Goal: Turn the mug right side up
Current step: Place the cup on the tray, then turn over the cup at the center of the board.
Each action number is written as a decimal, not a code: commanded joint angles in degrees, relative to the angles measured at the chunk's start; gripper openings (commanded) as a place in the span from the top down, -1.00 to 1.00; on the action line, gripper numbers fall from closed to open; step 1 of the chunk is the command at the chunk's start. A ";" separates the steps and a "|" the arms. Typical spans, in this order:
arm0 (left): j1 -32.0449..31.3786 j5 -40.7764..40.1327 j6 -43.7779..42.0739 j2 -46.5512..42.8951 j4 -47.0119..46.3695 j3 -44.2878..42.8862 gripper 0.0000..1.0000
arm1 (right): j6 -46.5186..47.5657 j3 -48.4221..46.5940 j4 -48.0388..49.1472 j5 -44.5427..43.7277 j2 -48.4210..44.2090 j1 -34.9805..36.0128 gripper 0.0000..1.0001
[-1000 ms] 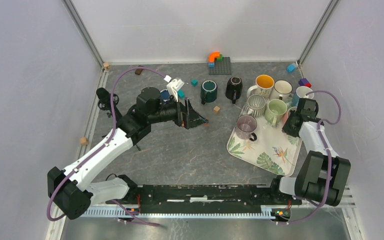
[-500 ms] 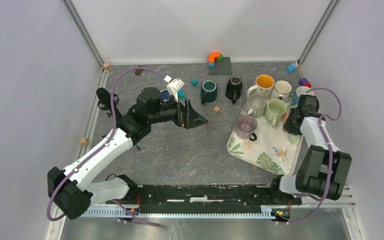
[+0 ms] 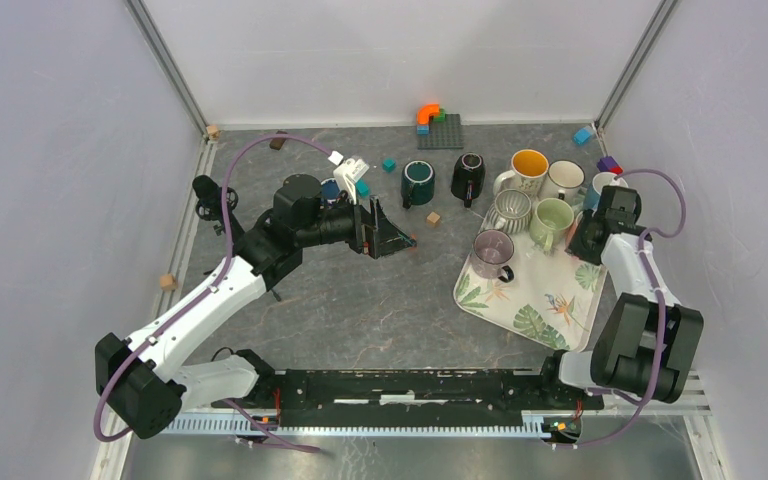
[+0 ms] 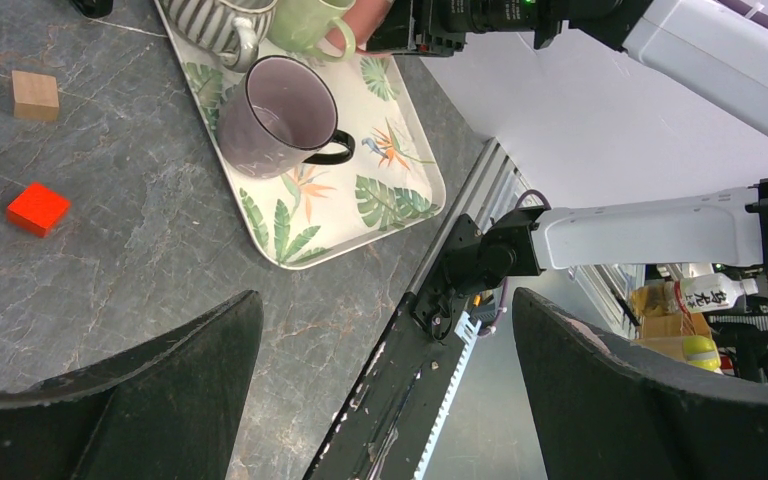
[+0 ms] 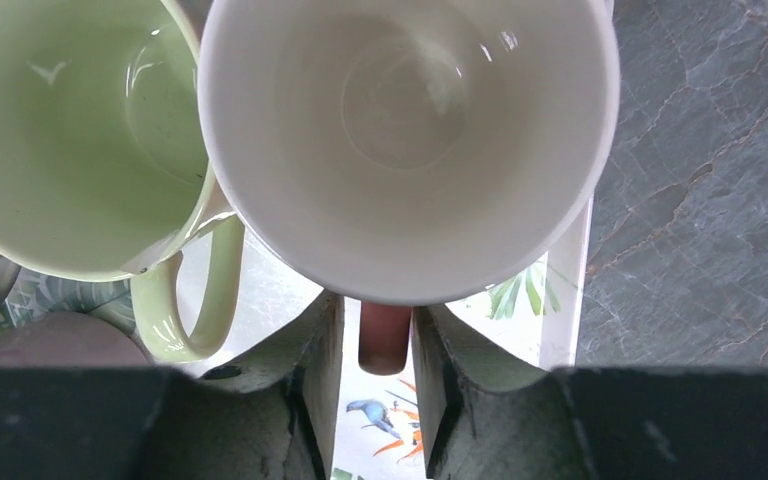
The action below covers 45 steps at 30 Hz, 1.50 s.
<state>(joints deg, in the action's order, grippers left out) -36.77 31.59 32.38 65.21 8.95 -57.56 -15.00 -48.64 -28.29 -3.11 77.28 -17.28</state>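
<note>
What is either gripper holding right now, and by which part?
The left gripper is open and empty. The right gripper straddles the mug at its pink handle, but gaps show beside it, so it is probably not gripped.

The far end of the tray [image 3: 550, 305] is packed. The purple mug [image 3: 492, 250], striped mug [image 3: 510, 209], green mug [image 3: 552, 219] and white-lined mug [image 5: 410, 130] stand close together, the last two rim against rim, leaving no way through. The right gripper [image 5: 378, 320] straddles that mug's handle [image 5: 385, 350], one finger just clear of it. A yellow-lined mug [image 3: 528, 168], white mug [image 3: 565, 180] and blue mug [image 3: 605, 186] crowd in behind, and the side wall [image 3: 720, 200] is near. The tray's near half is bare. Open tabletop [image 3: 360, 310] lies between the tray and the wide-spread left gripper [image 3: 398, 242], where only a red cube [image 4: 38, 208] and a wooden cube [image 4: 35, 95] lie. A dark green mug [image 3: 418, 183] and a black mug [image 3: 468, 177] stand farther back.
</note>
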 commanded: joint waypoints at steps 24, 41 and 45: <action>-0.23 -2.58 -2.95 1.53 1.20 -1.15 -0.99 | 1.41 -5.27 -0.14 0.51 -15.93 2.31 -0.78; 1.18 -30.56 -9.43 8.23 16.66 -9.46 -0.99 | -4.38 -2.36 8.77 5.49 -19.26 16.89 -0.96; 4.30 -35.33 -11.50 10.88 19.18 -11.31 -0.99 | -5.76 -1.72 11.81 7.49 -17.41 22.37 -0.96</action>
<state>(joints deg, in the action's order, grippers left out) -35.29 5.02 26.48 73.93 24.47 -65.34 -18.70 -51.29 -21.85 1.43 58.33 1.21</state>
